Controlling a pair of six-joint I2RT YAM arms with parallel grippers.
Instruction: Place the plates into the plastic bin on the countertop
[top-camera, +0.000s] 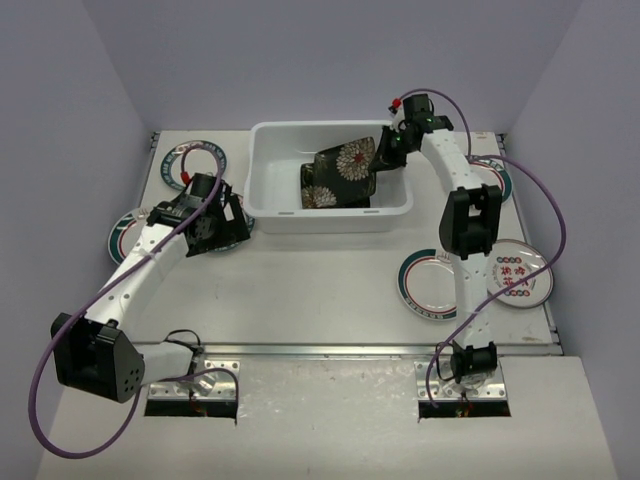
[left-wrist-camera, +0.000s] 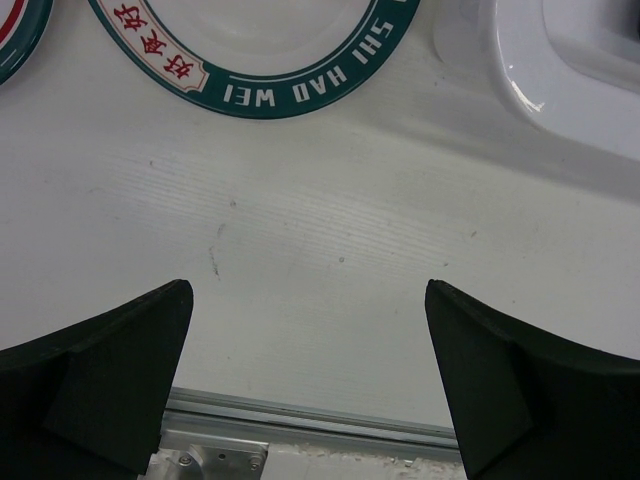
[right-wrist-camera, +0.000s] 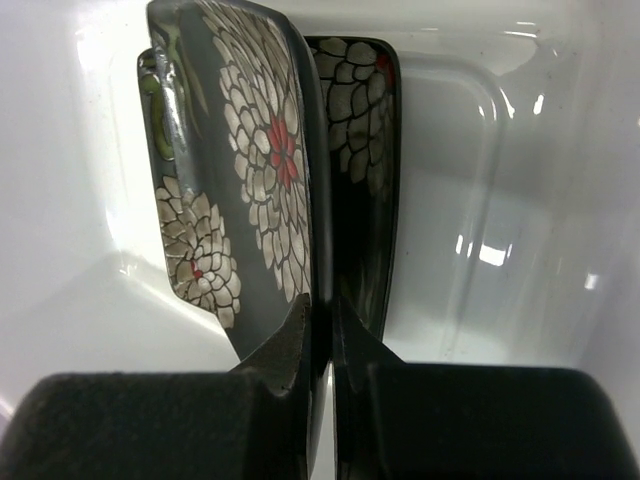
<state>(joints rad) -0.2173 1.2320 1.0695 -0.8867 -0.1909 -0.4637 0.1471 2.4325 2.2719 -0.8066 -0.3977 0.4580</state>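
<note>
Right claw (top-camera: 380, 152) is pinched shut on the edge of a black square plate (right-wrist-camera: 250, 170), the one with the white and red flowers. It's holding that plate tipped up on edge inside the plastic bin (top-camera: 330, 218), toward the bin's right end. A second black plate (top-camera: 322, 190) with the same print lies in the bin right next to it. In the right wrist view the two look nearly touching, but it's hard to say for sure.

Left claw (left-wrist-camera: 310, 385) hangs just left of the bin over bare surface (left-wrist-camera: 320, 240), fingers spread wide with nothing between them. Its camera catches a lettered round plate (left-wrist-camera: 300, 95) with a teal rim just ahead, and a metal rail (left-wrist-camera: 300, 418) behind the fingers.

The top view shows six round plates out on the surface:
- a back-left plate (top-camera: 190, 165)
- a left plate (top-camera: 125, 235), half under the left arm
- a plate beside the bin, partly hidden by the left claw
- a front plate (top-camera: 430, 282) near the right arm
- a red-character plate (top-camera: 518, 275) just beside that one
- a back-right plate (top-camera: 497, 178), partly hidden by the right arm
</note>
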